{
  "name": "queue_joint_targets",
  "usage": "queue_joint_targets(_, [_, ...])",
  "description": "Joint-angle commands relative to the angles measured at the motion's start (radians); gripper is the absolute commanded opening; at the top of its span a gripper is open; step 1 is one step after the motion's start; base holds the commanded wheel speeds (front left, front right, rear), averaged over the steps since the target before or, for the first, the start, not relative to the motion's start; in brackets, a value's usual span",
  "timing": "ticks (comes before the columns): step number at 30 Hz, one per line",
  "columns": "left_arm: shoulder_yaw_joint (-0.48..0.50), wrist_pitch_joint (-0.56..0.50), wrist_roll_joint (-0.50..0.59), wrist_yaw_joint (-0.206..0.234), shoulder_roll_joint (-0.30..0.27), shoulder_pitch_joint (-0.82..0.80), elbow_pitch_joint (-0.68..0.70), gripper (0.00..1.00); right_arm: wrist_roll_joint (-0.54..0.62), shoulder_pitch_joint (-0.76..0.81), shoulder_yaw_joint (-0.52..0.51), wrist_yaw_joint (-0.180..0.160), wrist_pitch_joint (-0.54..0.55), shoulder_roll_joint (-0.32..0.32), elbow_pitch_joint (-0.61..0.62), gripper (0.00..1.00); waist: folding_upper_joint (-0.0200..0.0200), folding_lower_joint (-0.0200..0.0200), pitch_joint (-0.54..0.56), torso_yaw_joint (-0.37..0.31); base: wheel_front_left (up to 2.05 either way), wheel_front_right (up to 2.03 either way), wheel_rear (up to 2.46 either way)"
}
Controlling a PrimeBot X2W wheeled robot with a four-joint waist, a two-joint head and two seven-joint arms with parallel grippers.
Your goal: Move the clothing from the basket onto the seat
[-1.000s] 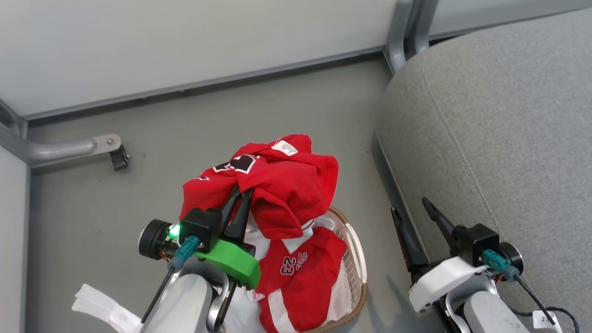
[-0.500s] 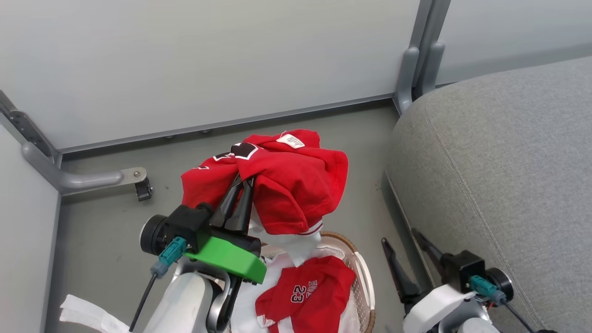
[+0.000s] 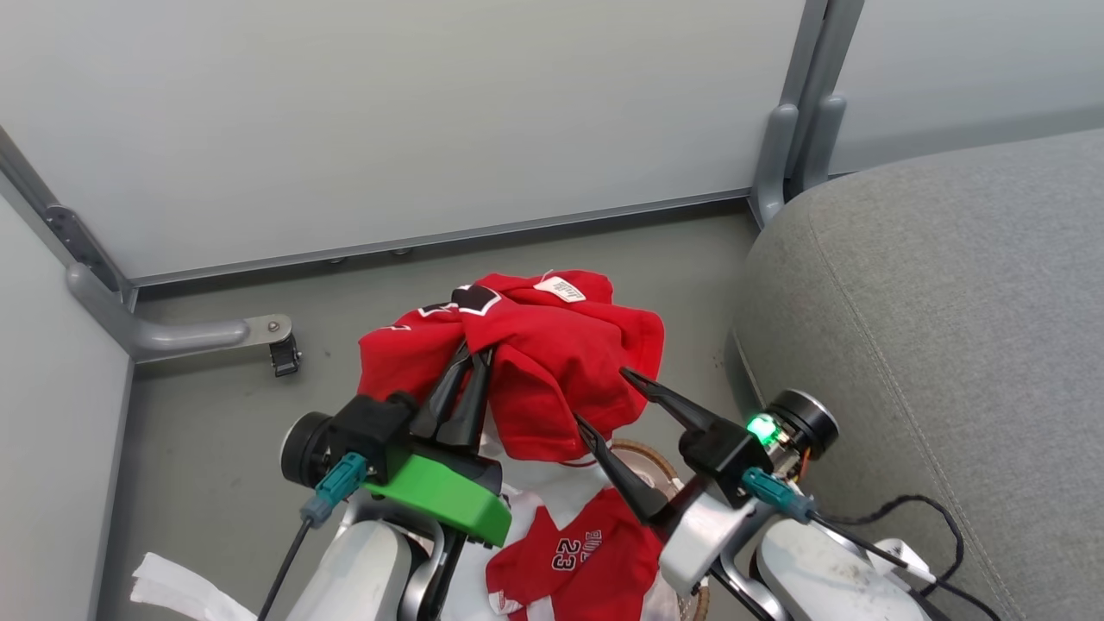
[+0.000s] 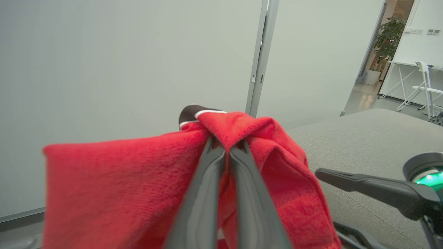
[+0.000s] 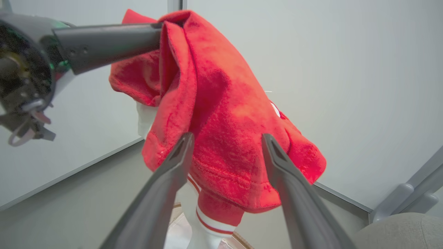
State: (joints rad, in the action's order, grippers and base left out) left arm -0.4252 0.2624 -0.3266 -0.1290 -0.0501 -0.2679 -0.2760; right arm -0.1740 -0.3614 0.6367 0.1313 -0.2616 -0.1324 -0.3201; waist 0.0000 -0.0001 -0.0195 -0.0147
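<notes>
Mid-transfer, the left hand [image 3: 477, 358], pressed together, pinched a red garment [image 3: 552, 362] aloft above the basket [image 3: 642, 453] while the spread right hand [image 3: 601, 397] flanked its hanging hem, seemingly without touching; next it would likely need carrying rightward onto the grey seat [image 3: 931, 328].

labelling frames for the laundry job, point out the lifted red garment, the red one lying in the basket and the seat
lifted red garment [image 3: 552, 362], head view, draped front fold
lower red garment [image 3: 604, 565], head view, just right of its 23
seat [image 3: 949, 302], head view, cushion top
</notes>
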Motion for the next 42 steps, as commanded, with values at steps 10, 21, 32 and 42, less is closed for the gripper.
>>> queue_joint_targets(10, [-0.079,0.003,-0.029,-0.003,-0.001,-0.005,-0.002,0.0,0.062,-0.137,0.052,-0.001,-0.004,0.051,-0.148,1.0,0.0,0.0001,0.0,0.049,0.0,0.0,0.0])
queue_joint_targets(21, [-0.14,0.003,-0.053,-0.002,-0.001,-0.005,-0.009,0.0,-0.036,-0.119,0.041,-0.001,-0.004,0.078,-0.184,0.0,0.0,0.0001,-0.001,0.07,0.0,0.0,0.0])
queue_joint_targets(32, [-0.073,0.002,-0.008,0.01,-0.001,0.018,-0.019,1.0,-0.123,-0.026,-0.067,-0.001,-0.004,0.078,-0.125,0.0,0.0,0.0001,-0.03,-0.103,0.0,0.0,0.0])
queue_joint_targets(42, [-0.048,0.002,0.015,0.003,-0.002,-0.006,-0.029,1.0,-0.163,0.033,-0.135,-0.001,-0.004,0.077,-0.074,0.0,0.0,0.0001,-0.077,-0.377,0.0,0.0,0.0])
